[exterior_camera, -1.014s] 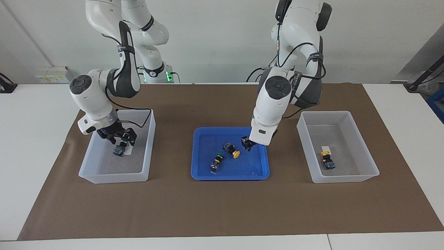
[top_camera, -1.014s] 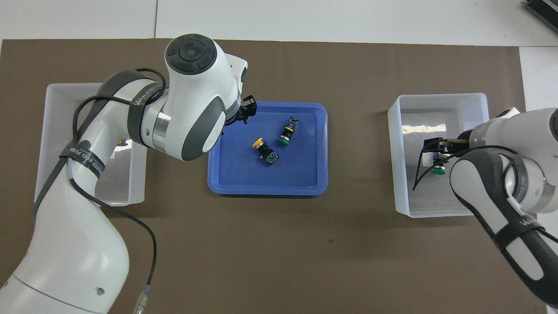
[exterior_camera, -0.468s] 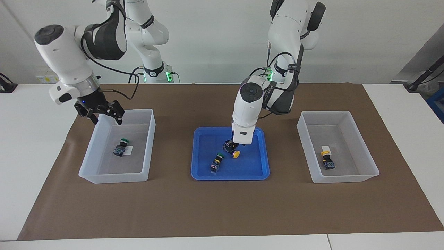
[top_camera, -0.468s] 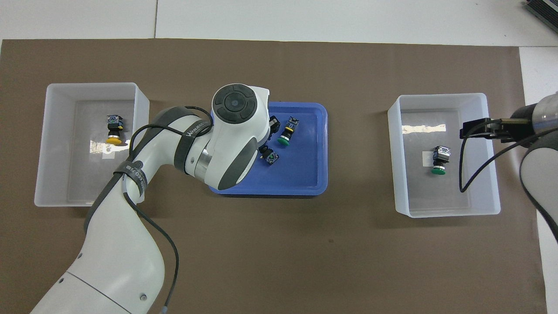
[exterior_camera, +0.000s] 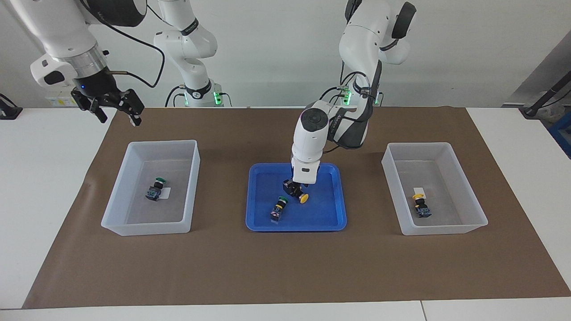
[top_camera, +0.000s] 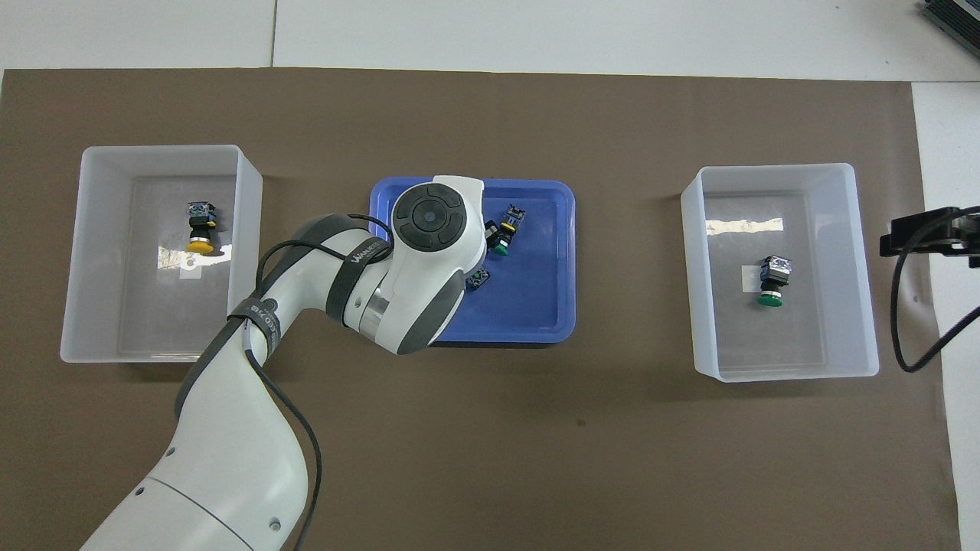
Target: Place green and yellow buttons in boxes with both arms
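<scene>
In the blue tray (exterior_camera: 263,223) lie a yellow button (exterior_camera: 299,194) and a green button (exterior_camera: 279,207). My left gripper (exterior_camera: 292,187) is down in the tray, open, its fingers at the yellow button's dark body. The overhead view shows only that body's end (top_camera: 478,281), since the left arm covers the rest, and the green button (top_camera: 505,229) lies just past it. My right gripper (exterior_camera: 118,118) hangs open and empty, high over the mat's edge beside the box (exterior_camera: 129,214) at the right arm's end. That box holds a green button (exterior_camera: 155,189). The box (exterior_camera: 473,209) at the left arm's end holds a yellow button (exterior_camera: 420,206).
A brown mat (exterior_camera: 285,267) covers the middle of the white table, with the tray at its centre and a box at each end. A small white label (top_camera: 749,277) lies in each box. The left arm's forearm (top_camera: 253,383) crosses low over the mat.
My right gripper let go of the green button in its box, then rose and swung out past the box. My left gripper crossed the tray and came down at the yellow button.
</scene>
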`<action>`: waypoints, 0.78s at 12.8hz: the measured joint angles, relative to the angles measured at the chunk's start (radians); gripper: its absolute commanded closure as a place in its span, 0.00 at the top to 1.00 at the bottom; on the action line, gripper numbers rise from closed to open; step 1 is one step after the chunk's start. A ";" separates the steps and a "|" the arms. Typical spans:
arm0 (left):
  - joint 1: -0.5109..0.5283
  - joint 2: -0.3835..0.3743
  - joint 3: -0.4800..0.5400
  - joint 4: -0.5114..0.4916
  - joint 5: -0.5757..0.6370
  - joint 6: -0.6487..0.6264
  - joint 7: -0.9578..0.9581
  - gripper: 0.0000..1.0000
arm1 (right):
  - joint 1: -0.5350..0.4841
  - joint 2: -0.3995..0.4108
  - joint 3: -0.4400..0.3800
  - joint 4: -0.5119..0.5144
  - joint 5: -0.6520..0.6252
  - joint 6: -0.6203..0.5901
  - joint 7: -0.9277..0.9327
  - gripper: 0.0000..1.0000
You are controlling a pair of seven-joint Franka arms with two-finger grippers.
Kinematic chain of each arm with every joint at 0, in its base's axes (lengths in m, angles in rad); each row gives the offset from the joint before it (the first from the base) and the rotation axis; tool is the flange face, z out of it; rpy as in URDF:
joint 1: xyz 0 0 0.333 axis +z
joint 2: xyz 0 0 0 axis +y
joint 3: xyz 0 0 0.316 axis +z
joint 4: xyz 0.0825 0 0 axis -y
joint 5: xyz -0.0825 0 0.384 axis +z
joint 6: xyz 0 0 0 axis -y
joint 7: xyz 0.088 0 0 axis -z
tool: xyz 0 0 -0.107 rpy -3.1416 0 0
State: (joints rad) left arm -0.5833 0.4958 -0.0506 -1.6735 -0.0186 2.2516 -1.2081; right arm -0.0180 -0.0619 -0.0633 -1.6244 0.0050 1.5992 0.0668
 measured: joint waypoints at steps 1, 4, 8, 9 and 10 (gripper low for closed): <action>0.000 0.000 0.000 -0.015 0.000 0.018 -0.002 0.67 | -0.001 -0.011 0.000 0.001 0.000 -0.015 0.002 1.00; -0.006 -0.001 0.000 -0.060 0.000 0.078 -0.011 0.67 | -0.002 -0.015 -0.001 -0.002 0.000 -0.035 0.003 1.00; -0.015 -0.002 0.000 -0.093 0.000 0.141 -0.030 0.59 | -0.003 -0.015 -0.003 -0.005 0.000 -0.037 0.003 1.00; -0.015 -0.006 -0.001 -0.098 0.000 0.146 -0.034 0.57 | -0.005 -0.015 -0.003 -0.007 0.000 -0.038 0.003 1.00; -0.017 -0.009 -0.001 -0.102 0.000 0.150 -0.040 0.54 | -0.008 -0.015 -0.003 -0.008 0.000 -0.038 0.003 1.00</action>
State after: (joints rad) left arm -0.6003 0.4867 -0.0519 -1.7756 -0.0186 2.4021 -1.2477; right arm -0.0256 -0.0772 -0.0664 -1.6328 0.0050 1.5614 0.0696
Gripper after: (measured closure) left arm 0.379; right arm 0.000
